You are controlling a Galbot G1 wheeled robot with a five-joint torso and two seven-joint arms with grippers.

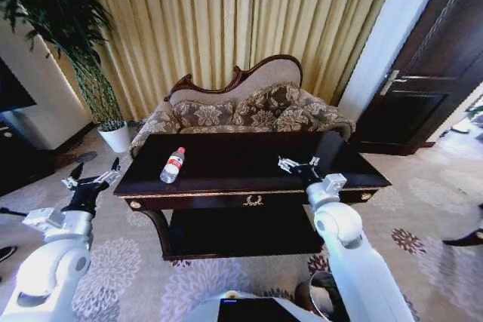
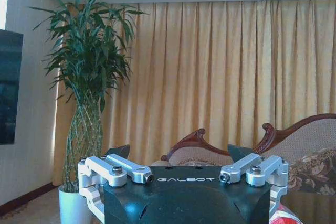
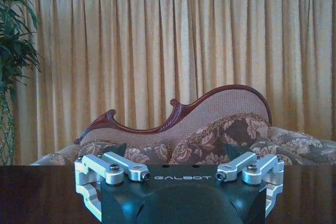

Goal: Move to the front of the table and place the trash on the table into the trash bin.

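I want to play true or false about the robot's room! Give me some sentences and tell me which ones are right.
1. The bottle lies on its side on the table. True.
2. The right gripper is holding the bottle. False: it is open over the table, apart from the bottle.
3. The left gripper is open, off the table's left end. True.
4. The sofa stands in front of the table, nearest the robot. False: it stands behind the table, by the curtains.
5. The bottle has a red cap. True.
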